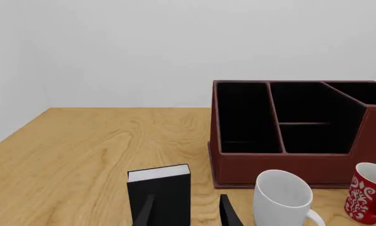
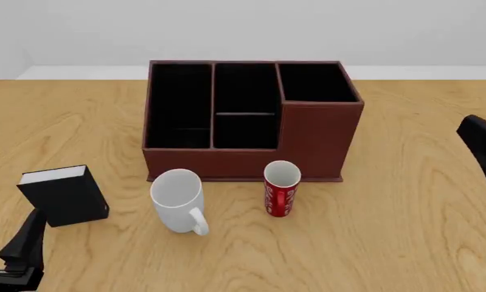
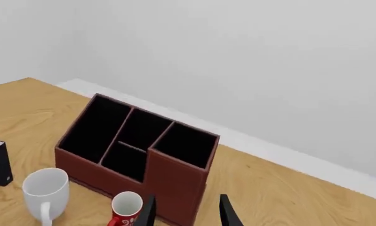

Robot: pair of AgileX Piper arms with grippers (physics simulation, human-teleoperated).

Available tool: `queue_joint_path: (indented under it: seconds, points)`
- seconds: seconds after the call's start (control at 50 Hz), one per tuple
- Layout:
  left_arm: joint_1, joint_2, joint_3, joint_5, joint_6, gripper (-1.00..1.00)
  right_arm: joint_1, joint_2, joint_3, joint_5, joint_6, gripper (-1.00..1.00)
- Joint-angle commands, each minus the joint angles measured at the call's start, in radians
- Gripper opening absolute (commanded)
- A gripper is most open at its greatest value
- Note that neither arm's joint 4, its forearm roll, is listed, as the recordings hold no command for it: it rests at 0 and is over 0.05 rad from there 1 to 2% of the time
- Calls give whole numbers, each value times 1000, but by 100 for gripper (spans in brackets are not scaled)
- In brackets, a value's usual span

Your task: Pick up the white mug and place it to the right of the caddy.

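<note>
Standing white mug [image 2: 177, 196] before caddy [image 2: 251, 121], beside red cup [image 2: 281, 188]

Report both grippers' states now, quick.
Left gripper: open, holding nothing, pointed at the black book.
Right gripper: open, holding nothing, off to the caddy's right.

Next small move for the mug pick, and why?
Probably bring the left claw forward and right toward the white mug. It is open, holds nothing, and sits nearer than the right claw. The mug stands upright before the caddy, beside the red cup.
</note>
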State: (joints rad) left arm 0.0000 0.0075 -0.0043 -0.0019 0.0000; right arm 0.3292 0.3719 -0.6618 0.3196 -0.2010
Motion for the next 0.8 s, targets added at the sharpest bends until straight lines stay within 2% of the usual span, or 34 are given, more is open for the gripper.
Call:
queue_joint_path:
  seconds: [0.02, 0.16, 0.22, 0.56, 0.7, 0.8]
  points:
    - [0, 0, 0, 0, 0, 100, 101, 183, -133, 40, -69, 100]
    - [0, 0, 0, 0, 0, 100, 159, 271, -187, 57, -96, 100]
    - [0, 0, 0, 0, 0, 100, 182, 315, -212, 70, -86, 100]
    - [0, 0, 0, 0, 0, 100, 200, 426, -261, 104, -106, 100]
    - [0, 0, 0, 0, 0, 100, 229, 489, -293, 110, -80, 100]
    - [0, 0, 0, 0, 0, 100, 224, 520, -294, 106, -81, 100]
